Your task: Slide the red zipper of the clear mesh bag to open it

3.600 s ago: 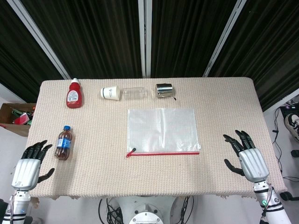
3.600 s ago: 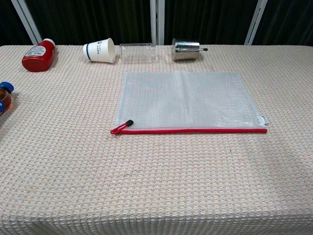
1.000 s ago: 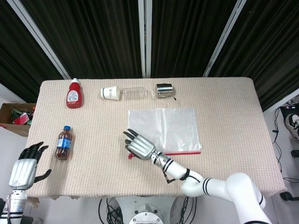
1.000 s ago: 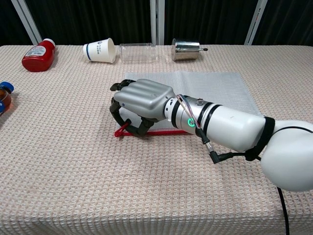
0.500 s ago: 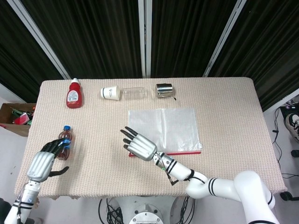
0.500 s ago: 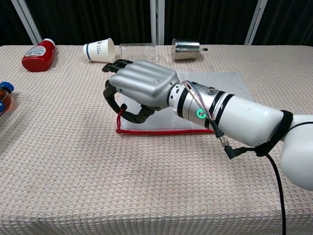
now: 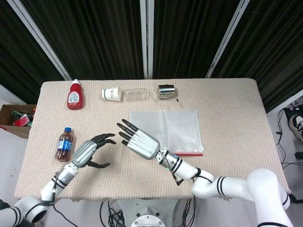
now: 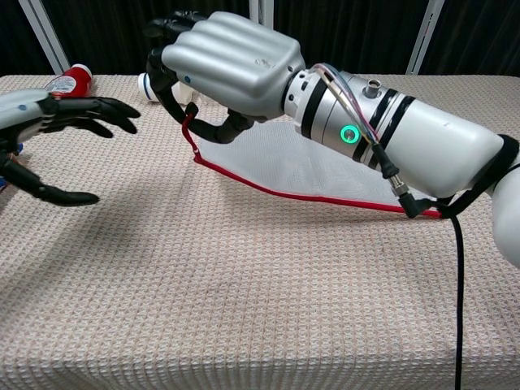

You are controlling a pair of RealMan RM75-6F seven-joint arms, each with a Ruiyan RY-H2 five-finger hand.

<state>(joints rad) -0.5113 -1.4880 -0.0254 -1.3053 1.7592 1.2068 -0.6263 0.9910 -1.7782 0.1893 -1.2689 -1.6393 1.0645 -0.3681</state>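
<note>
Since 0.5 s ago the right hand (image 8: 231, 61) has lifted the red zipper (image 8: 301, 193) end of the clear mesh bag (image 7: 173, 127) at frame centre, pinching its pull, while the open left hand (image 7: 87, 152) has closed in, probably to brace.

Right hand (image 8: 231, 57): silver shell, black fingers. Forearm: white casing, black rings, green indicator light, black cable. Left hand (image 7: 89, 151): same finish.

The right hand (image 7: 140, 144) hides the zipper pull's grip overhead.
</note>
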